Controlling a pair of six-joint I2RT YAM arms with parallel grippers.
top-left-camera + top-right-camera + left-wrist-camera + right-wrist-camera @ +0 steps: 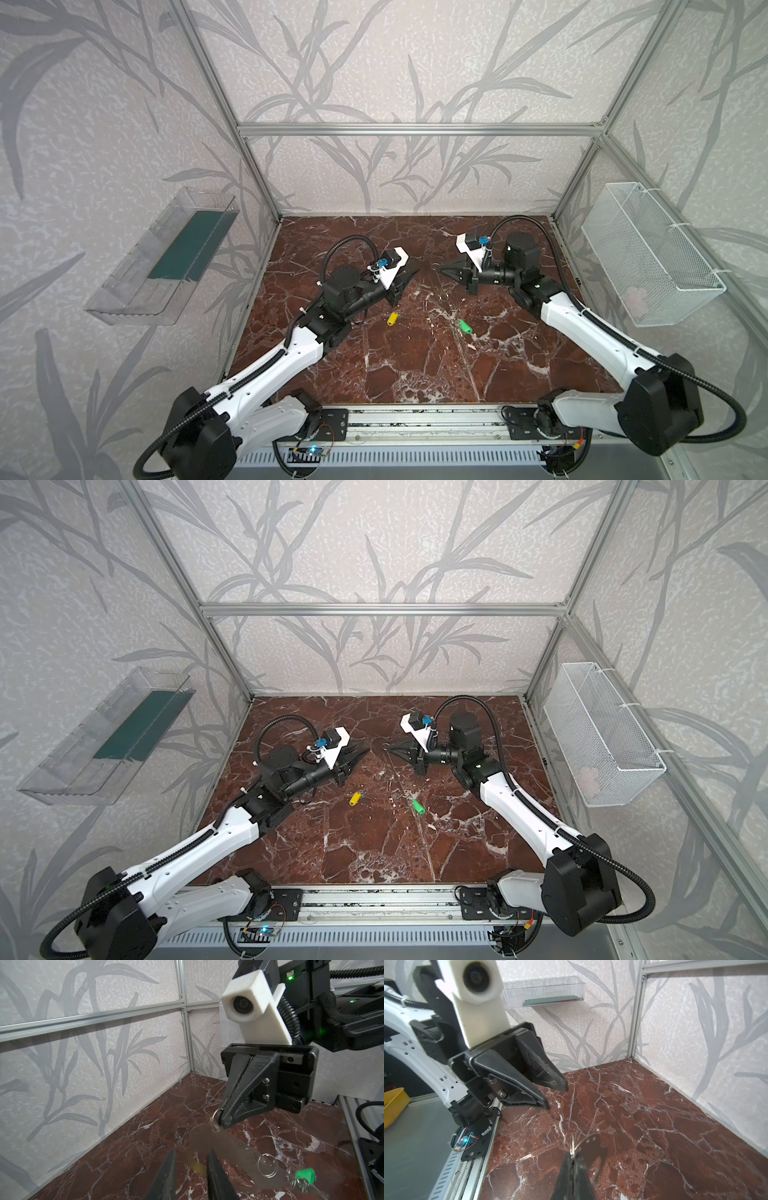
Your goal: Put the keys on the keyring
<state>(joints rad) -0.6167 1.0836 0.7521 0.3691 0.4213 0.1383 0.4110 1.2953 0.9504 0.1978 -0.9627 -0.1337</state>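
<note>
Keyring [232, 1147] is a flat, pale grey plate with a row of little holes and a few thin wire rings on it. It hangs tilted over the middle of the red-brown counter [415, 374], with one end up in the air and the other end lower but still well above the counter. The right hand [223, 1122] is pressed together, pinching the high end of the plate where a small ring sits. The green key [305, 1175] is at the low end and seems to hang on a small ring there. The yellow key [392, 318] lies alone on the counter near the middle, a bit toward the left edge. The left hand [411, 272] is a little spread, holds nothing, and points at the right hand.
</note>
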